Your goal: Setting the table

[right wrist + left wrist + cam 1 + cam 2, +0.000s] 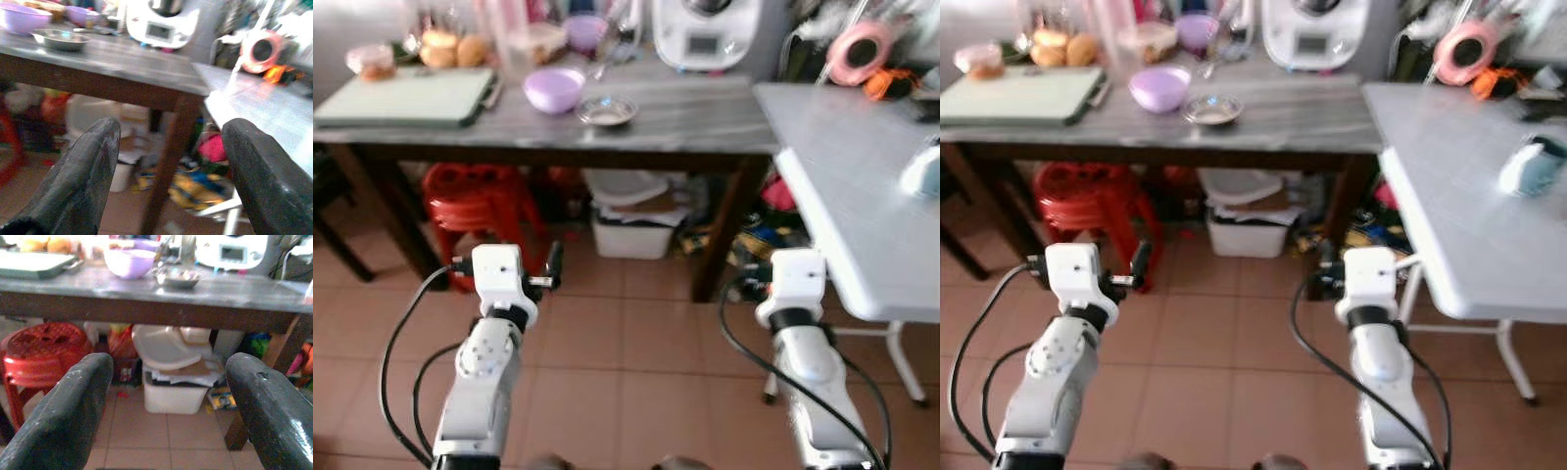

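Both arms are being held out at about table-top height over the tiled floor, short of the dark wooden table. The left gripper is being carried with its two black fingers spread wide apart, nothing between them, aimed under the table edge toward the red stool and the white bin. The right gripper is likewise being kept wide open and empty, pointed at the table's corner leg and the clutter behind it.

On the table top, the purple bowl is being seen near the middle, with the small metal dish just beside it on the robot's right, the two apart. A green cutting board is lying flat toward the left end, with bread rolls behind it. A second purple bowl and a white kitchen appliance are standing at the back.

To the right, a white folding table is being shown edge-on to the dark one, with a pale blue object, too blurred to identify, resting on it. A pink roll of tape is sitting beyond its far end.
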{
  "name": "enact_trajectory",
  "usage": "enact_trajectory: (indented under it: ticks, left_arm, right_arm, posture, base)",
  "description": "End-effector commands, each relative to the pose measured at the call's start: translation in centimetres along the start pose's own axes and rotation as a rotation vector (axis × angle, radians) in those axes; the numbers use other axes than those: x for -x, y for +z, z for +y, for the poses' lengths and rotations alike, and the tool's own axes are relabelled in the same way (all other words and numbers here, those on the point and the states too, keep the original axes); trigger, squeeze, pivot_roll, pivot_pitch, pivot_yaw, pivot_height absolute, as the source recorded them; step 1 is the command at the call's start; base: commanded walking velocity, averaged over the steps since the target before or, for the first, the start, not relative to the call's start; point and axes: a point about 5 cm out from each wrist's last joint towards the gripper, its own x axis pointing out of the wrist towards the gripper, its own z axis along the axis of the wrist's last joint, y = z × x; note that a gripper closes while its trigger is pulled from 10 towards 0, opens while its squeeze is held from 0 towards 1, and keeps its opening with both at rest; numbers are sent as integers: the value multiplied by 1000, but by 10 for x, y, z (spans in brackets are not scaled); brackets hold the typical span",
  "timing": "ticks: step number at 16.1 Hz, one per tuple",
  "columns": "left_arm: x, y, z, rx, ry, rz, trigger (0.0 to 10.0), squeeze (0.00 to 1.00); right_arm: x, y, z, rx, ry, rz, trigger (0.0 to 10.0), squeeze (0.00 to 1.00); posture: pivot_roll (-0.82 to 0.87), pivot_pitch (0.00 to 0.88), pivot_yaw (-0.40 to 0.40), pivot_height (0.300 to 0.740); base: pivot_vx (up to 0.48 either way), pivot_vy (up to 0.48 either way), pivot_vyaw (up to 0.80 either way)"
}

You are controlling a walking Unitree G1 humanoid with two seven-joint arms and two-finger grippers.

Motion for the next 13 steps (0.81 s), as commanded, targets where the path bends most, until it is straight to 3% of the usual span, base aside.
enact_trajectory:
  ticks: [1, 3, 13]
  left_arm:
    - [0, 2, 7, -11, 20, 3, 10000, 0]
    - [-2, 3, 9, -12, 24, 0, 10000, 0]
    - [1, 0, 4, -9, 7, 14, 10000, 0]
  right_arm:
    - [-2, 2, 7, -26, 19, -2, 10000, 0]
    - [-2, 0, 5, -106, -37, 33, 10000, 0]
    - [-3, 1, 0, -88, -63, 33, 10000, 0]
  posture:
    - [-3, 0, -14, 740]
    - [-5, 0, -11, 740]
    - [-5, 0, -3, 740]
  base:
    - [0, -461, 0]
    - [0, -461, 0]
    - [0, -461, 0]
